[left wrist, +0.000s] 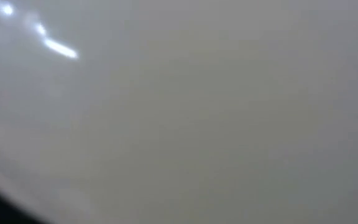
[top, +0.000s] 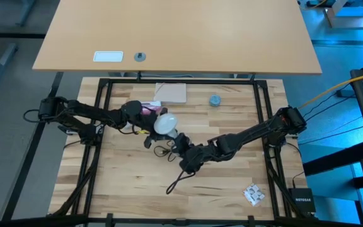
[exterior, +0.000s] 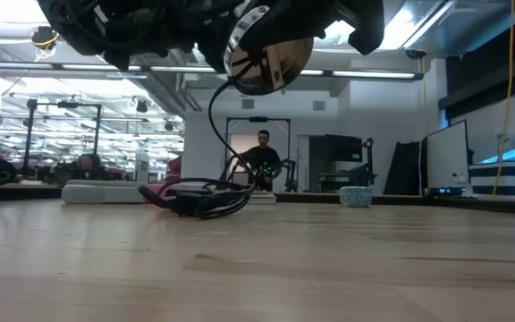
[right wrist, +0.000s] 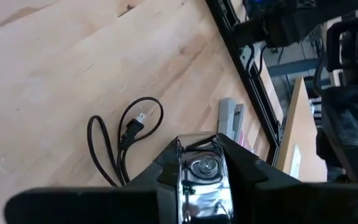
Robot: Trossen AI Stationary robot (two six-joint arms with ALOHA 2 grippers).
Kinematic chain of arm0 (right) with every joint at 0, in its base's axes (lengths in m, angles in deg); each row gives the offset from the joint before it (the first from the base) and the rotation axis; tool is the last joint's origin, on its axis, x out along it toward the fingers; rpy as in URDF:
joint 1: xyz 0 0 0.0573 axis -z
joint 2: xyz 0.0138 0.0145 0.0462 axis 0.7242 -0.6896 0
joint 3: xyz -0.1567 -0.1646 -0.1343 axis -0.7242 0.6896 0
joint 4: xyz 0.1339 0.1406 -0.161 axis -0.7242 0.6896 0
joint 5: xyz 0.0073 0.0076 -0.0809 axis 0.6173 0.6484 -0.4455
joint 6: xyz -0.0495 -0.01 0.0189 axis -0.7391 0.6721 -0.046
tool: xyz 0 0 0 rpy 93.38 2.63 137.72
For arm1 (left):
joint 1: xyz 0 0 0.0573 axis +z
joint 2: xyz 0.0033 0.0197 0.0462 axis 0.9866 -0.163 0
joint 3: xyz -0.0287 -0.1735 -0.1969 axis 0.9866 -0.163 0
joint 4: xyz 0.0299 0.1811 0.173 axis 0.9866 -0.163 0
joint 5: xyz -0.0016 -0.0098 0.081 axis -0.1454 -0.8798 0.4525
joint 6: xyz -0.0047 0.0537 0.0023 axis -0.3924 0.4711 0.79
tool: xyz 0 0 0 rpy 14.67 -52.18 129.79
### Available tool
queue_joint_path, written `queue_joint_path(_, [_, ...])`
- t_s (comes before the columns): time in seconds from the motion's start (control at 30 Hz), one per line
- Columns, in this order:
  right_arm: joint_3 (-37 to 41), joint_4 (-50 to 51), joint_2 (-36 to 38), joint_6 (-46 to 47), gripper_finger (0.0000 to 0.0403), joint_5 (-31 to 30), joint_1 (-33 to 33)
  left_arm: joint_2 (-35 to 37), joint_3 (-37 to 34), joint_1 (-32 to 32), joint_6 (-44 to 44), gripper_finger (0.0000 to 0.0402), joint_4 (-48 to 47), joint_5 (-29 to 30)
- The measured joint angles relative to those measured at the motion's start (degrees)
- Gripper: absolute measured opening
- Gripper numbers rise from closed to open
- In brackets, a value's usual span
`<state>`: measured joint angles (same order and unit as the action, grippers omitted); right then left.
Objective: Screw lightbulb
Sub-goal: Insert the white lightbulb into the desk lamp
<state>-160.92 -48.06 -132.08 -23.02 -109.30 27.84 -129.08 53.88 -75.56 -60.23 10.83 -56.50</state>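
The white lightbulb [top: 165, 123] is up in the air at mid-table, at the tip of my left gripper [top: 151, 125], which reaches in from the left and is shut on it. Its frosted glass [left wrist: 179, 112] fills the left wrist view. Just to the near right of it my right gripper [top: 180, 142] is shut on the round silvery socket [right wrist: 201, 180], which also hangs high in the low view [exterior: 267, 55]. The socket's black cord [exterior: 217, 116] drops to a coil [exterior: 199, 201] on the table; its plug [right wrist: 133, 129] lies flat on the wood. My left gripper holds the lightbulb by its neck, coming in level from the table's left. The bulb is lifted clear of the table. The exact place where the fingers meet it is hidden by the bulb and the gripper. My right gripper pinches the socket's round silvery wall [right wrist: 185, 186] between its two fingers [right wrist: 244, 171], one on each side. It comes slanting down from the table's right. The socket is lifted clear, with its cord hanging slack below it.
A small blue-grey cap [top: 214, 100], a beige card [top: 171, 93] and a pink item [top: 149, 108] lie toward the far edge. A white crumpled scrap [top: 253, 194] is near right. A black frame [top: 103, 113] borders the table. A person [exterior: 264, 159] stands in the room beyond.
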Motion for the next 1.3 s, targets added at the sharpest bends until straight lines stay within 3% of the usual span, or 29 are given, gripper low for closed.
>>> queue_joint_path(0.37, [0.02, 1.58, 0.0, -18.36, 0.0076, 1.95, 0.0, -0.02, -0.1, 0.35, 17.99, 0.0153, -0.6, -10.67])
queue_joint_path(0.6, [0.02, 1.77, 0.0, -22.92, 0.0074, 2.63, 0.0, -0.04, -0.15, 0.33, 23.98, 0.0152, -0.73, -12.0])
queue_joint_path(0.83, [0.02, 1.78, 0.0, -21.07, 0.0099, 3.5, 0.16, -0.06, -0.15, 0.57, 20.6, 0.0153, -0.75, -10.56])
queue_joint_path(1.03, [0.04, 1.99, 0.0, -12.92, 0.0149, 3.69, 0.26, -0.07, -0.2, 0.84, 17.47, 0.0152, -0.86, -6.7])
queue_joint_path(1.3, [0.04, 1.56, 0.02, -10.63, 0.0206, 2.83, 0.39, -0.15, -0.22, 3.16, 12.37, 0.0152, -1.09, -3.42])
